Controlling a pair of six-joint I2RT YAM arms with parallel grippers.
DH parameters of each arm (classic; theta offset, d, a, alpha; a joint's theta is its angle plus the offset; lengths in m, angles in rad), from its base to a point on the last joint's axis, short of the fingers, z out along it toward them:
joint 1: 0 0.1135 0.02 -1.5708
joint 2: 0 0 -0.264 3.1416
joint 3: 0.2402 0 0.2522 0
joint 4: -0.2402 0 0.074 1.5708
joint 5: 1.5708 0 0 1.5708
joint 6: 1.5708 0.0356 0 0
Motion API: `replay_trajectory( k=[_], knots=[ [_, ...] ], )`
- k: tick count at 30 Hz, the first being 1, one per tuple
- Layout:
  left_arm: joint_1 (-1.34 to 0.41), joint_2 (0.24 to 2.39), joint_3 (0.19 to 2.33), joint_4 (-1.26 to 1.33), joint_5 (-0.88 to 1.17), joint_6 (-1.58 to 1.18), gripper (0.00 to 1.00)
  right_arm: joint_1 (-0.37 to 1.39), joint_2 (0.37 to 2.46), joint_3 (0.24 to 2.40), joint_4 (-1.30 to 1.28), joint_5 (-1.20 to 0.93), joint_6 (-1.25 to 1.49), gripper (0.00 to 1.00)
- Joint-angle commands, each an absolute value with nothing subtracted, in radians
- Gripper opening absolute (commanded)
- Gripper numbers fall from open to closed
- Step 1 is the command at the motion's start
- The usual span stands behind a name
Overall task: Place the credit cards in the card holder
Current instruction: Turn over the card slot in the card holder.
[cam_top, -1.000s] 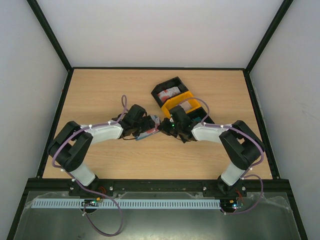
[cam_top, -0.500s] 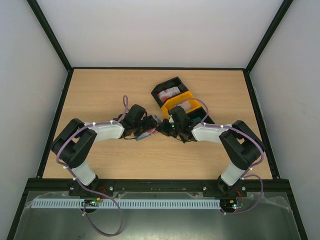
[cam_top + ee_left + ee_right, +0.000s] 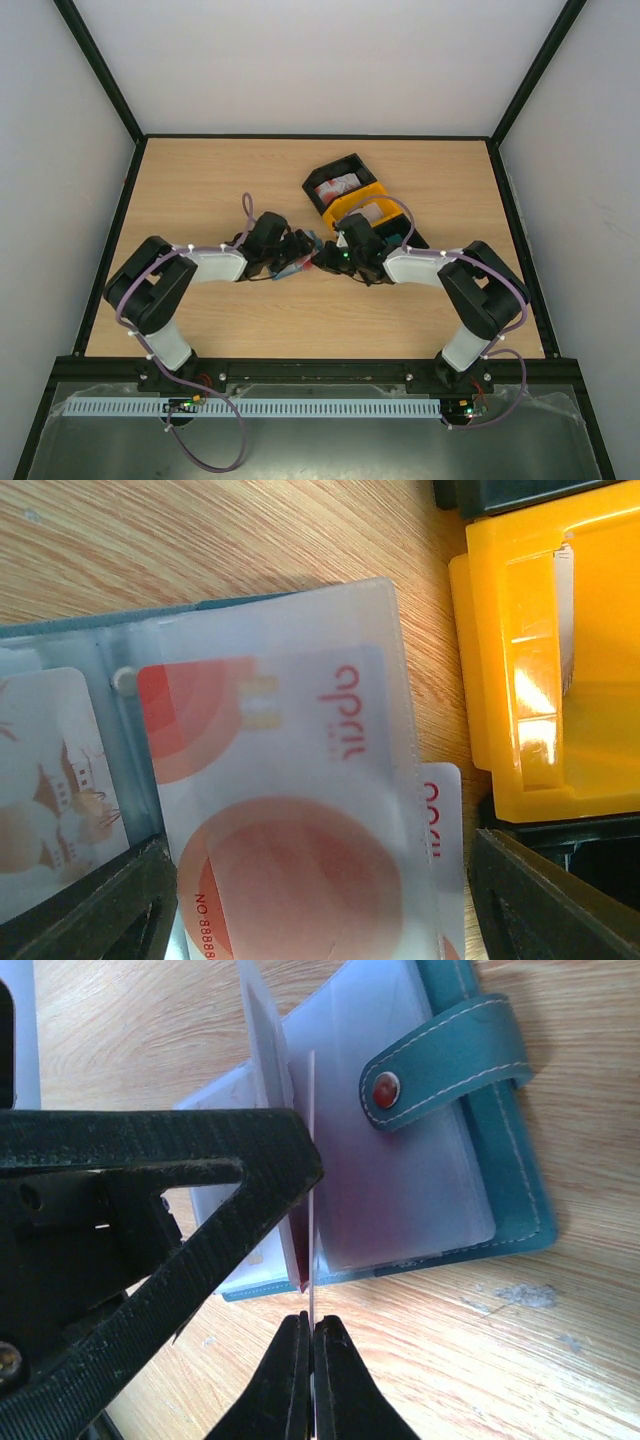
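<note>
Right gripper [image 3: 312, 1335]: clenched on a credit card [image 3: 311, 1295], held edge-on at the bottom centre of the right wrist frame. The card's long axis runs straight up-frame, between the clear sleeves [image 3: 420, 1190] of the card holder [image 3: 525, 1190], which lies open at centre and upper right. Left gripper [image 3: 320, 910]: jaws spread wide, straddling a sleeve holding a red-and-white card [image 3: 280, 810]. Judgement: the right arm is nearer, and insertion should follow that axis.

Teal card holder [image 3: 510, 1175] is lying open on the counter [image 3: 600, 1350], clear sleeves fanning up. One red-and-white card [image 3: 270, 820] is sitting sleeved; a second card [image 3: 311, 1295] is standing edge-on, pinched in my right jaws.
</note>
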State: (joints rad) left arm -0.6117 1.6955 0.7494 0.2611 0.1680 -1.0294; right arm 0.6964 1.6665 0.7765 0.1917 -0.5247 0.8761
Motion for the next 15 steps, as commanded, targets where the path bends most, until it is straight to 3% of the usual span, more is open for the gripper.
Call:
replay_trajectory(
  k=[1,15],
  knots=[
    [-0.607,1.669,0.706,0.273,0.149,-1.054,0.81,0.714,1.647,0.769,0.218,-0.544,0.823,0.02],
    [-0.606,1.581,0.706,0.109,0.075,-1.047,0.83,0.74,1.621,0.78,0.206,-0.542,0.75,0.02]
  ],
)
